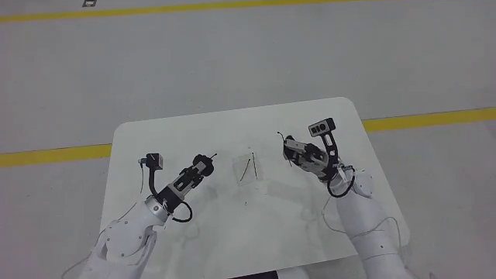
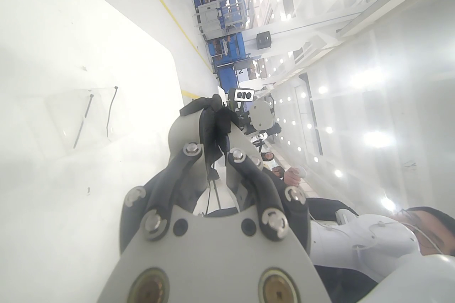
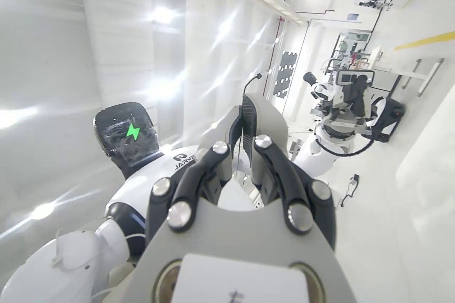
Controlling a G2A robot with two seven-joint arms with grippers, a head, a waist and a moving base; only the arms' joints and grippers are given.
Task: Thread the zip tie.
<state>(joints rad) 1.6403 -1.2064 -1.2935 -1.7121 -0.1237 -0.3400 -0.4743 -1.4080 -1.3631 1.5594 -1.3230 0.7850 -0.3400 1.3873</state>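
Note:
Both arms hover over the white table [image 1: 155,143]. My left gripper [image 1: 204,164] [image 2: 215,111] is shut, and a thin black strip, apparently a zip tie [image 2: 216,144], runs between its fingers, its tip poking out towards the table's middle. My right gripper [image 1: 292,148] [image 3: 242,114] is shut on another black zip tie [image 3: 251,84], whose curved end sticks out past the fingertips. The grippers are well apart, on either side of a clear tray [image 1: 262,177] [image 2: 101,90]. Two spare zip ties [image 1: 248,167] [image 2: 111,111] lie in it.
The table's rounded far corner [image 1: 349,108] and its edges lie close behind the right arm. Yellow floor lines [image 1: 232,4] run past the table. Bare tabletop stretches in front of and behind the tray.

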